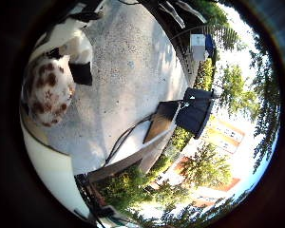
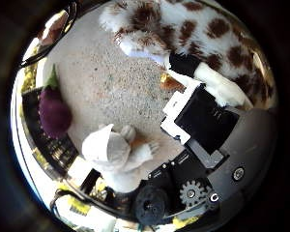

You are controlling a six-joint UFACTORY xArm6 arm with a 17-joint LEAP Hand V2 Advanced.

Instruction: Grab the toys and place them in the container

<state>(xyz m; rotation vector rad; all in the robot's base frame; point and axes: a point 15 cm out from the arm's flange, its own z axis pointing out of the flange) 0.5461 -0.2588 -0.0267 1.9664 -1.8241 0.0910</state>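
- Toys are counted as three: one white plush animal with brown spots (image 2: pixel 193 29), one small white-grey plush figure (image 2: pixel 111 150) and one purple plush aubergine with a green stalk (image 2: pixel 52 112).
- One pale speckled concrete ground (image 1: pixel 128 71) is seen under everything.
- One dark bin-like object (image 1: pixel 195 110) is seen standing at the far edge of the ground, beside one flat brown board (image 1: pixel 159 121); whether it is the container cannot be told.
- One glossy white curved surface (image 1: pixel 52 173) is seen close to the palm in the little finger side view; what it belongs to cannot be made out.
- The spotted plush is cut off by the edge of both views, so its whole shape is not shown; a head or limbs cannot be told apart with certainty.
- The small white-grey figure is partly covered by the hand's black geared parts, and its face is not visible.
- The aubergine is seen lying at the edge of the ground, well apart from the spotted plush.
- The white and black right hand (image 2: pixel 203 125) is held with its palm turned toward the ground, close over the spotted plush.
- White and black fingers (image 1: pixel 78 45) are curled against the spotted plush, which is grasped near the palm.
- The small white-grey figure is seen lying on the ground just beside the hand's base.
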